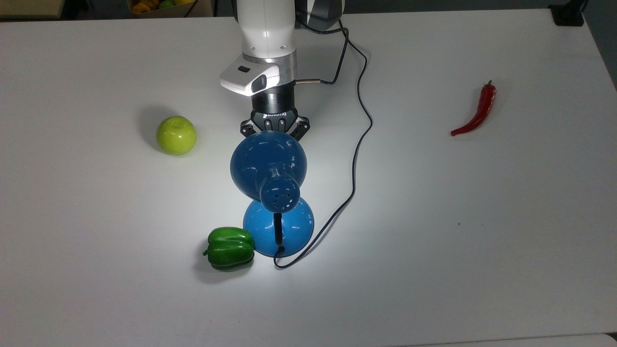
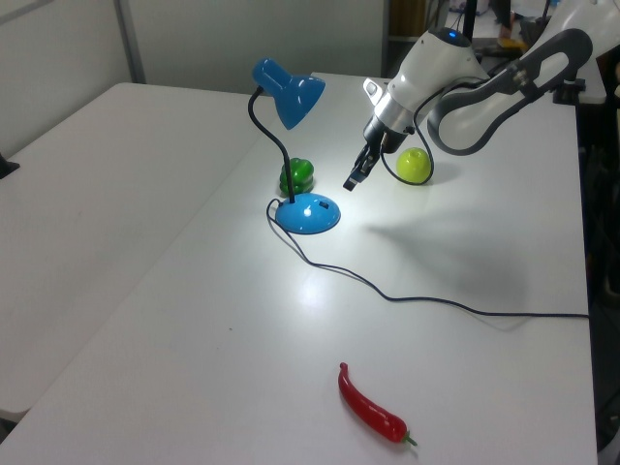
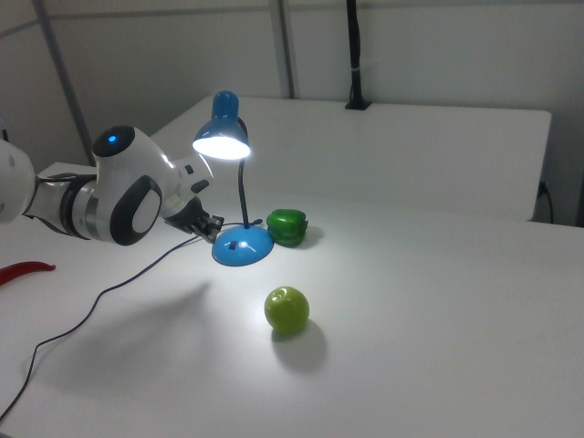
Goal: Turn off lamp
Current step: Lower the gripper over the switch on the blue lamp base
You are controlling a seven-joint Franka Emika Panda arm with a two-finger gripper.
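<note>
The lamp [image 2: 294, 145] stands lit on the surface [image 1: 482, 217], a green pepper [image 1: 230, 248] touching its base. The gripper [image 2: 354, 180] hovers near that base, fingers together, gripping nothing.

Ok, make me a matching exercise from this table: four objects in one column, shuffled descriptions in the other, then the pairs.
Objects:
1. lamp
2. green apple
3. bell pepper
4. chili

Descriptions:
A. red, alone toward the top view's right
B. lit, shining on the table
C. dark green, right beside the lamp's round base
D. yellow-green, toward the top view's left

Pairs: 1-B, 2-D, 3-C, 4-A
</note>
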